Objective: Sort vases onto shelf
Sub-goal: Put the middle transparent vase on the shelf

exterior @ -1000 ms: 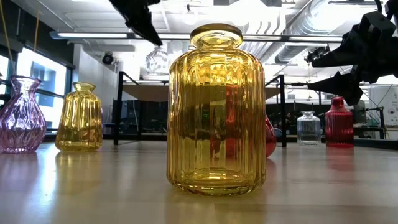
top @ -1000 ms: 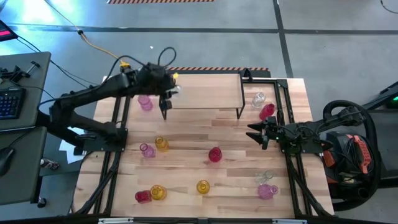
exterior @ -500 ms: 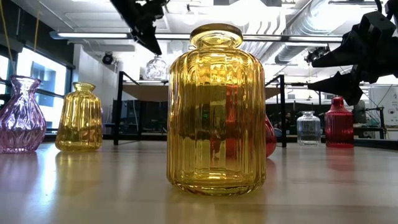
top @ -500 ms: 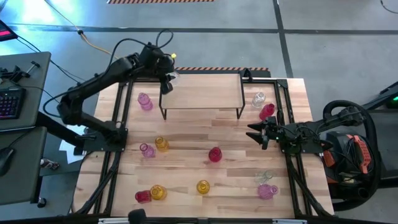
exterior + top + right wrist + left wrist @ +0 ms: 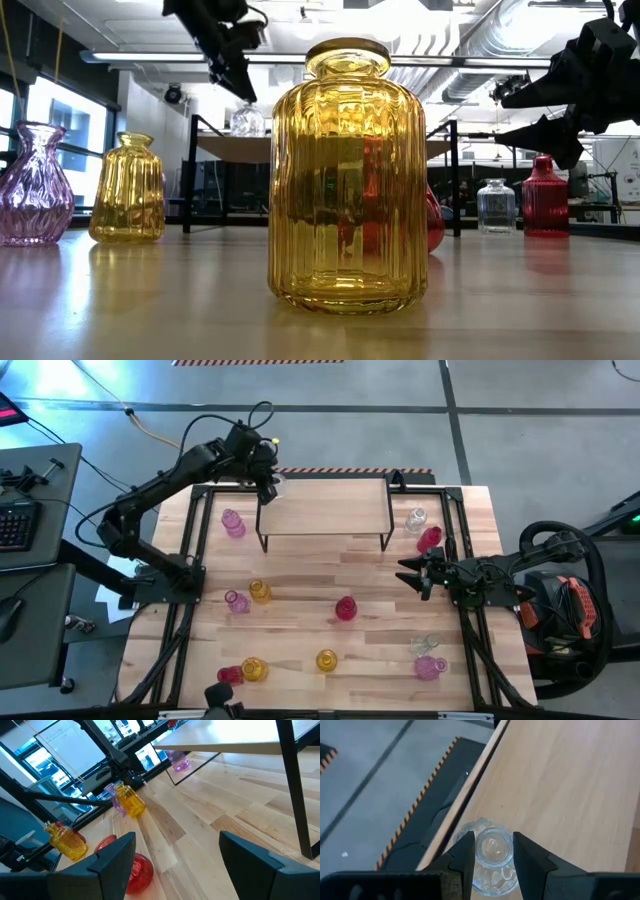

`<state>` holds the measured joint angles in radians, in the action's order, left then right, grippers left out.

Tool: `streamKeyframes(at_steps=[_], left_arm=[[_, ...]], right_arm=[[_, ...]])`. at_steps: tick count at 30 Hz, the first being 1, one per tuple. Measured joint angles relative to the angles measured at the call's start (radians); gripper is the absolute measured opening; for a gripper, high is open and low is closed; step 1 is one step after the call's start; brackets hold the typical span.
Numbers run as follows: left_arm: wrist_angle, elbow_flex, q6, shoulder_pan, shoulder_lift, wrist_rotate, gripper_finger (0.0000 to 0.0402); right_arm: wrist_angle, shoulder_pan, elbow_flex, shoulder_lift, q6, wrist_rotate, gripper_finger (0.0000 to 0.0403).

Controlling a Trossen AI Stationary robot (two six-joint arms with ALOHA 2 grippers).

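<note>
- Nearest the low camera stands a ribbed amber vase [image 5: 347, 175], filling the middle of that view; it is still on the tabletop [image 5: 300, 585], unsorted.
- Behind it in the low view, a pink vase [image 5: 33, 184] and a smaller amber vase [image 5: 127, 188] also stand on the tabletop. The high view adds more loose ones, among them a red vase [image 5: 346, 608] mid-table and a clear vase [image 5: 416, 518] beside the shelf's right end.
- The right gripper [image 5: 412, 574] hangs over the table's right side with its fingers spread wide and nothing between them; it waits. Its own wrist view shows only the gap between those fingers and vases beyond.
- Farthest back, the shelf [image 5: 325, 507] carries just one item: a small clear vase [image 5: 492, 857] at its back left corner, close to the edge.
- The left gripper [image 5: 493, 851] sits narrowly around that vase's neck. Only the left wrist view shows this hold plainly; the high view hides it under the arm.
- Only the low view shows that the clear vase's base is down at the shelf top.
- Judged from this, the sort has barely begun: one vase being placed, roughly a dozen left.
</note>
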<state>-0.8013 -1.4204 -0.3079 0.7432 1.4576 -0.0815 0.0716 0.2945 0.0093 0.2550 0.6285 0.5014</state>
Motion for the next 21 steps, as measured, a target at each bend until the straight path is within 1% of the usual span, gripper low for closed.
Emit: streamKeyframes(at_steps=[11, 21], left_arm=[[-0.009, 0.000, 0.030, 0.020, 0.017, -0.014, 0.0098], [0.001, 0.000, 0.038, 0.024, 0.035, -0.026, 0.0107]], right_arm=[[0.000, 0.000, 0.000, 0.000, 0.000, 0.000, 0.0270], [0.000, 0.000, 0.000, 0.000, 0.000, 0.000, 0.0270]])
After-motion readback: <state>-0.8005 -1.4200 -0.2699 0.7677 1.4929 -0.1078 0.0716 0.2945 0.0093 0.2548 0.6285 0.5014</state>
